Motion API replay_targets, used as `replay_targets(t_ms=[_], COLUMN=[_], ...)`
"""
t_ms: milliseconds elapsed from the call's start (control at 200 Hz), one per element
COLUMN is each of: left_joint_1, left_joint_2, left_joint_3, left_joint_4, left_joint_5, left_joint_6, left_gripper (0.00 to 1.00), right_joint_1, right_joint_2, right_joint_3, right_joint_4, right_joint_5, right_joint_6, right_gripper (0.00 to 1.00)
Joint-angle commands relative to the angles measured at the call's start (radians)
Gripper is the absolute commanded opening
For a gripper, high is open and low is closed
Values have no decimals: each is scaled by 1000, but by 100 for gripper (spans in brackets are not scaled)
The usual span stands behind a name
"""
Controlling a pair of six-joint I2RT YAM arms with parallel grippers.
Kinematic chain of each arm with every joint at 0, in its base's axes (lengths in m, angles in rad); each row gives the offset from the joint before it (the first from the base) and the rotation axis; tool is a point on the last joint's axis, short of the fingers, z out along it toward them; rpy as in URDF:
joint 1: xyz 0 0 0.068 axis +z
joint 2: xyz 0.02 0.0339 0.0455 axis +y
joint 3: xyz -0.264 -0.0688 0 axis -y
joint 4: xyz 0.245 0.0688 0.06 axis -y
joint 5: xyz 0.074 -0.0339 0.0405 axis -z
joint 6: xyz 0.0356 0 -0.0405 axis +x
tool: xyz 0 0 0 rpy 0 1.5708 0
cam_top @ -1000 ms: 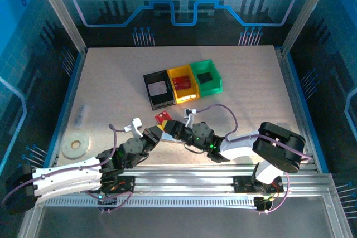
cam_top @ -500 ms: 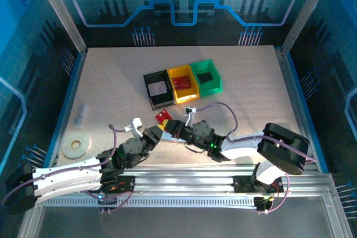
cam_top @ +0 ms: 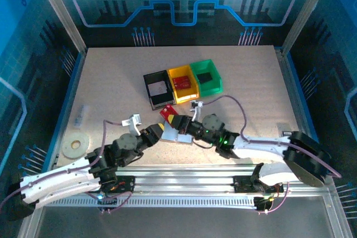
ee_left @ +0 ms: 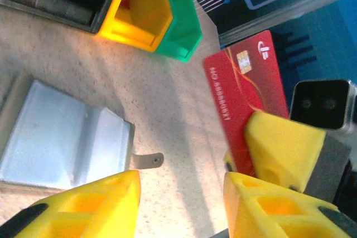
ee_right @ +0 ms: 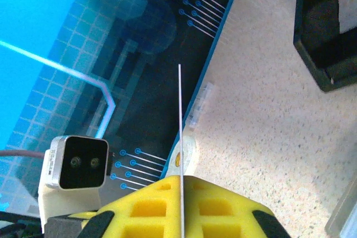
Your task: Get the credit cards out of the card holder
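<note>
The right gripper (ee_right: pixel 181 190) is squeezed tight on a red credit card (ee_left: pixel 245 82). It pinches one short end and holds the card up off the table, so most of the card pokes out past its fingers, free of any sleeve.

Just beside it, the left gripper (ee_left: pixel 181 204) has its fingers apart with nothing between them. It sits well above the table there, clear of the card holder (ee_left: pixel 61 143). The card holder lies open and flat, just ahead of those fingers and off to one side.

Farther out are the yellow bin (ee_left: pixel 142 4) and green bin (ee_left: pixel 184 26), maybe where the card goes.
</note>
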Motion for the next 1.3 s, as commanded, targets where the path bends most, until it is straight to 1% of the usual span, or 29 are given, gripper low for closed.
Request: replay_targets(t_ms=[0,75,110,190,295,345,390,450,515,695,785,1056,1096,1226,1296], left_joint_1=[98,180,217,304,389,413,422,431,437,444,445,445,445,445,445], left_joint_2=[-66,-97,-99,-69,18,71,114,149,165,189,192,208,214,224,229], left_joint_3=[46,74,93,122,141,150,162,179,187,157,138,101,99,77,70], left_joint_4=[-216,-273,-297,-283,-202,-161,-144,-124,-87,14,44,142,142,149,154], left_joint_5=[232,359,417,603,830,912,959,996,1028,1062,1068,1135,1148,1183,1190], left_joint_6=[162,240,268,321,332,336,342,343,329,279,263,204,204,205,206], left_gripper=[48,50,54,57,59,60,60,60,60,60,57,52,52,51,49], right_joint_1=[-90,-163,-196,-260,-299,-307,-309,-310,-312,-310,-295,-280,-280,-279,-276], right_joint_2=[-83,-128,-141,-163,-186,-191,-195,-200,-203,-169,-149,-116,-115,-114,-104], right_joint_3=[19,14,20,52,79,87,96,103,87,36,41,53,53,46,45], right_joint_4=[-203,-276,-308,-421,-552,-597,-632,-678,-678,-527,-496,-469,-433,-395,-378], right_joint_5=[-201,-338,-419,-592,-738,-798,-840,-866,-882,-977,-1013,-1020,-1024,-1030,-1036], right_joint_6=[-87,-118,-141,-205,-290,-324,-352,-382,-387,-315,-312,-294,-286,-264,-255], right_gripper=[0,0,0,0,0,0,0,0,0,0,0,0,0,0,0])
